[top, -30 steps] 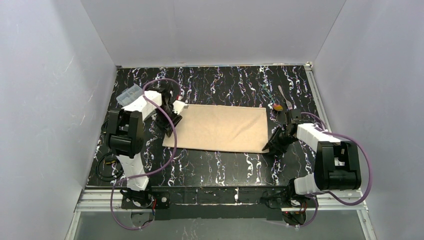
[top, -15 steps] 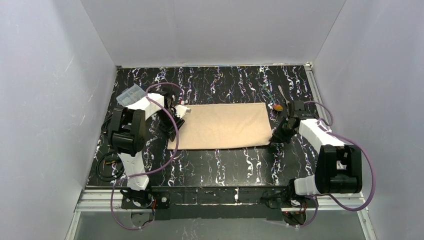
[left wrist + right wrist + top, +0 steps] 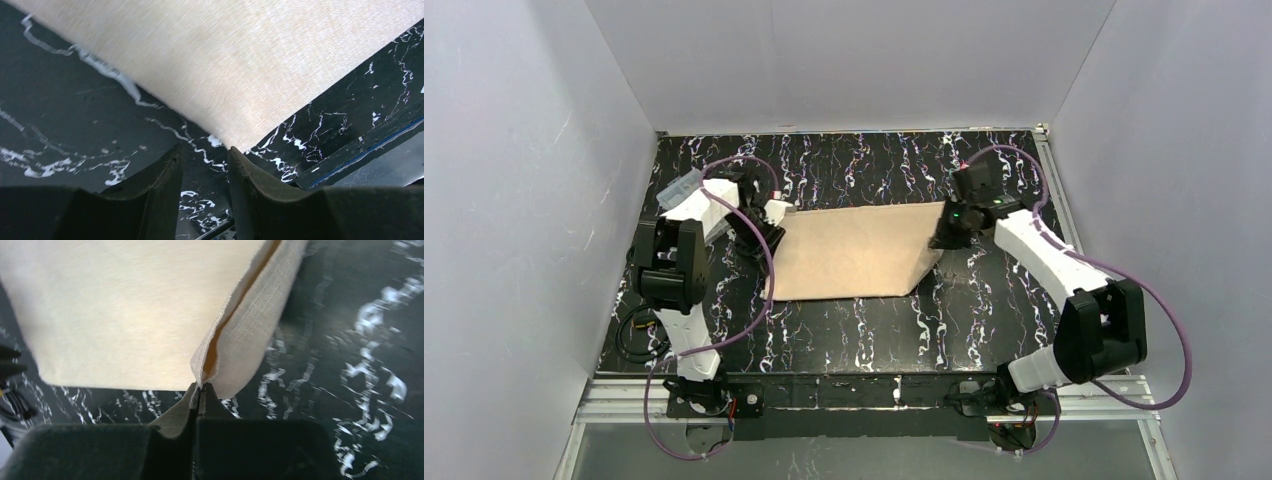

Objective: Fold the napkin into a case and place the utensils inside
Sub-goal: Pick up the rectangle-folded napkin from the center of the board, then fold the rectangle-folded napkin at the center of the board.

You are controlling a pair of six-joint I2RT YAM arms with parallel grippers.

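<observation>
The tan napkin [image 3: 849, 255] lies as a wide flat sheet in two layers on the black marbled table, not as a narrow case. Its right side is lifted along a slant. My right gripper [image 3: 945, 234] is shut on the napkin's right corner [image 3: 220, 360], which hangs doubled over from the pinched tips [image 3: 200, 388]. At the napkin's left edge my left gripper [image 3: 760, 242] stands open. In the left wrist view, the napkin corner [image 3: 235, 142] lies just ahead of the empty left gripper [image 3: 205, 152]. The utensils are hidden, with the right arm [image 3: 1024, 240] over the back right.
A clear plastic box [image 3: 684, 188] sits at the back left beside the left arm. Purple cables [image 3: 769, 290] loop round both arms. Grey walls close in the table on three sides. A metal rail [image 3: 824, 392] runs along the near edge.
My right gripper shut on the napkin's near right corner, then carried it up, back and left, lifting that side. The left gripper hardly moved.
</observation>
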